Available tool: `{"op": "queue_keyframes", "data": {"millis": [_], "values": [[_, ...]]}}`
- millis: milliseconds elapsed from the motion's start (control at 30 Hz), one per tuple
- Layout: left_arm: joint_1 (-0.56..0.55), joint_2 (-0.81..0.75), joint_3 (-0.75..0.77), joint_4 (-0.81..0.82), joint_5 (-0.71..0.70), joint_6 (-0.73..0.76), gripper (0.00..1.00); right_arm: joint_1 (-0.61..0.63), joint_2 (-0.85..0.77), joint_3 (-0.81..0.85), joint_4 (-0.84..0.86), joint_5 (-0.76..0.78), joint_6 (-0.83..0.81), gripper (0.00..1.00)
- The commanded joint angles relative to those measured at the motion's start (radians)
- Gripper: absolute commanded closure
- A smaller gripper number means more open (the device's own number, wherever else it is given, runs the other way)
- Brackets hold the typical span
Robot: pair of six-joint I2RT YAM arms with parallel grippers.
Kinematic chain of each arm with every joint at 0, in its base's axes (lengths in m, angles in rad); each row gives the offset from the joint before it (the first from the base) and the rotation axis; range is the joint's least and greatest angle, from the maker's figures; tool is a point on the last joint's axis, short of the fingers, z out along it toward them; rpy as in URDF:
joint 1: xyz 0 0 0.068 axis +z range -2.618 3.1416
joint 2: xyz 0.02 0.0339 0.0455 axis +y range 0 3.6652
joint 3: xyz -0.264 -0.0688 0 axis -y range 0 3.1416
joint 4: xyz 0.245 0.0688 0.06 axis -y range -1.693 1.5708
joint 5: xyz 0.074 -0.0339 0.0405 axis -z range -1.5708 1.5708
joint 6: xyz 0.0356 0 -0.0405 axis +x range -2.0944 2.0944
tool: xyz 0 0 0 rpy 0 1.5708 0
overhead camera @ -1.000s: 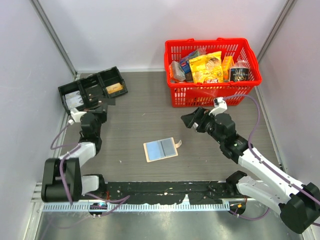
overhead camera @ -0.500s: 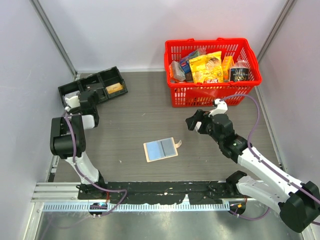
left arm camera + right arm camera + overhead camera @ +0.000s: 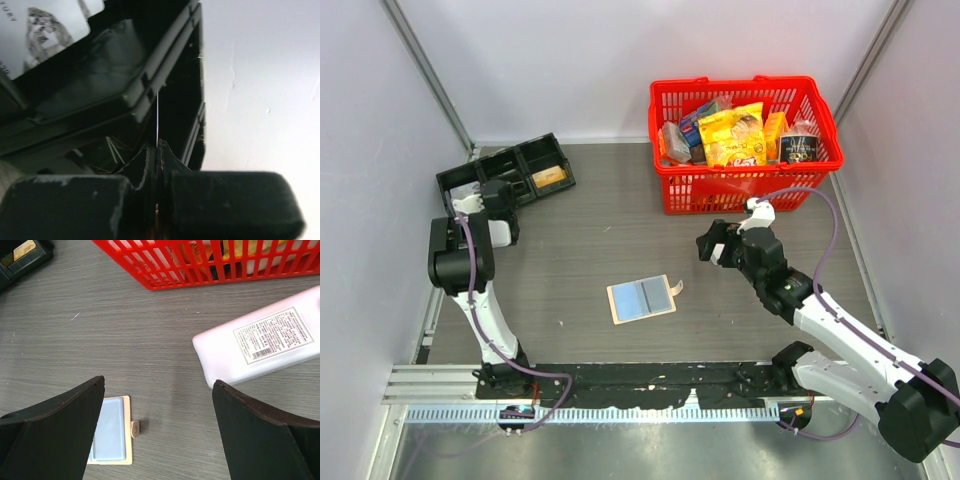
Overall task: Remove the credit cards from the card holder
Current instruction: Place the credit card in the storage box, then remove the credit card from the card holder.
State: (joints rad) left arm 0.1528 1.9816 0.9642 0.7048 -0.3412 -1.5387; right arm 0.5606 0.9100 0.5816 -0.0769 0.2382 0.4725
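Note:
The card holder (image 3: pixel 640 298) lies flat in the middle of the table, tan-rimmed with a blue and a grey panel and a small corner tab (image 3: pixel 134 428). The right wrist view shows it low on the left (image 3: pixel 112 432). My right gripper (image 3: pixel 712 245) hangs open above the table, up and to the right of the holder; nothing is between its jaws (image 3: pixel 159 385). My left gripper (image 3: pixel 495 196) is over the black tray (image 3: pixel 510 160), shut (image 3: pixel 157 147) on a thin card seen edge-on as a white line (image 3: pixel 157 117).
The tray holds a white printed card (image 3: pixel 45 30) in one compartment and a gold card (image 3: pixel 550 177) in another. A red basket (image 3: pixel 745 185) full of packets stands at the back right. A white labelled block (image 3: pixel 260 340) lies to the right in the right wrist view.
My left arm has folded upright and carried its gripper from in front of the tray to over it. The right gripper has shifted slightly right and turned downwards.

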Motion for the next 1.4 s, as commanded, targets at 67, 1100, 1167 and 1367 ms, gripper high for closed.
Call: {"op": "queue_keyframes", "data": {"millis": [67,1100,1167,1367], "values": [[0.013,0.045,0.082,-0.065,-0.007,0.025,0.96,-0.002,0.000,0.020,0.032,0.035,-0.026,0.07],[-0.143,-0.604,-0.131,-0.495,0.387,0.418,0.26,0.027,0.190,0.179,-0.070,-0.393,-0.025,0.11],[-0.229,-0.679,-0.128,-0.634,0.386,0.524,0.26,0.057,0.228,0.205,-0.107,-0.395,-0.028,0.11],[-0.441,-0.857,-0.157,-0.938,0.350,0.703,0.25,0.162,0.326,0.265,-0.156,-0.367,-0.011,0.16]]}}
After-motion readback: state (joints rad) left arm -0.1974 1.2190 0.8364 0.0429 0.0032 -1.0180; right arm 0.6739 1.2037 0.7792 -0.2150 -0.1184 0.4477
